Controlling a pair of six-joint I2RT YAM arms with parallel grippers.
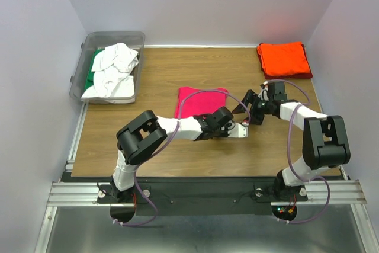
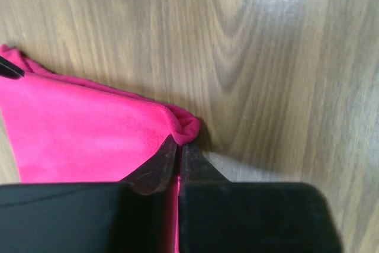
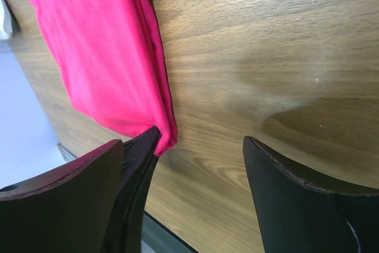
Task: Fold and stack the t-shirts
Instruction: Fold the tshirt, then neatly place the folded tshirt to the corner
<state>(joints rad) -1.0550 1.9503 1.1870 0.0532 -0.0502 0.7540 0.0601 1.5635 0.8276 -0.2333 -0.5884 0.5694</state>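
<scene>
Left wrist view is showing the left gripper point(image 2: 180, 145) pinching a bunched corner of the magenta-pink cloth t-shirt point(image 2: 83, 134). Its two black fingers are pressing together with a sliver of pink between them, low against the brown wood-grain bench point(image 2: 266, 57). Right wrist view is showing the right gripper point(image 3: 198, 152) standing wide apart and holding nothing. One of its fingers point(image 3: 139, 164) is sitting right at the lower corner of the shirt's folded edge, while the other is hovering over bare wood.

From above, the pink shirt is lying folded at the middle of the bench. The right gripper is waiting at about its 3 o'clock, and the left arm is reaching across its 5 o'clock corner. A folded orange-red cloth t-shirt point(image 1: 284, 58) is sitting at the bench's 1 o'clock corner, well apart. White and green t-shirts point(image 1: 115, 63) are lying crumpled in a clear grey plastic bin point(image 1: 98, 41) at 10 o'clock.

Several risks are looking likely from here. The left pinch is taking only a small nub, possibly not every layer, so pulling on it could peel the fold open. Carrying by that one corner while the right side is gripping nothing would leave the rest trailing and unfolding. The right finger beside the hem could also be snagging and rumpling the edge as it closes.
</scene>
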